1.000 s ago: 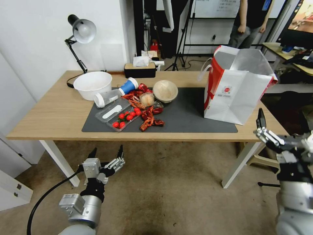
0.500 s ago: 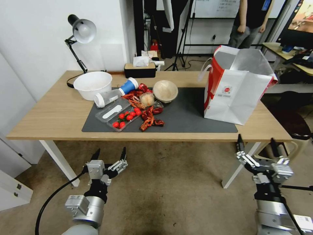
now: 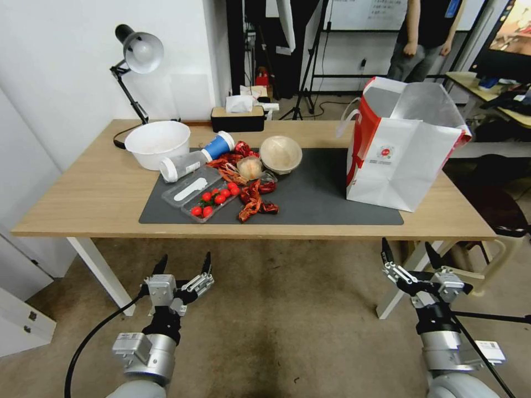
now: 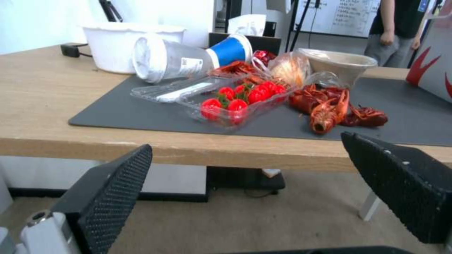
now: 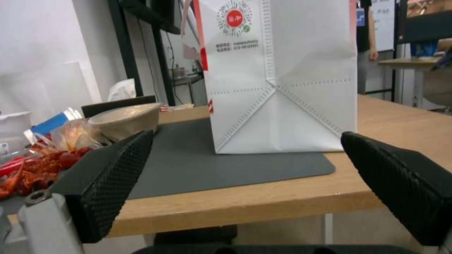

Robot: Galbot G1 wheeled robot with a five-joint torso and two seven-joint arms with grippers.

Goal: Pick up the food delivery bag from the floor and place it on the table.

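Note:
The food delivery bag [image 3: 404, 149], white with red sides and a silver lining, stands upright and open on the right end of the table [image 3: 83, 188], half on the dark grey mat [image 3: 315, 193]. No gripper touches it. My right gripper [image 3: 406, 249] hangs open below the table's front edge, above the floor [image 3: 287, 331], and its wrist view faces the bag [image 5: 282, 77] across the table edge. My left gripper [image 3: 185, 258] is open too, low in front of the table's left half, with nothing between its fingers [image 4: 118, 183].
A lamp [image 3: 138, 52], white bowl [image 3: 156, 143], tipped cup [image 3: 196, 157], tomato tray [image 3: 213, 199], crayfish [image 3: 251, 202], paper bowl [image 3: 280, 153] and tissue box [image 3: 238, 116] crowd the table's left and middle. A white table leg [image 3: 406, 282] stands beside my right gripper, and a chair [image 3: 498, 215] sits beyond it.
My right gripper has dropped from beside the table's right end to below its front edge and moved left. The left gripper has barely shifted. The bag has stayed put.

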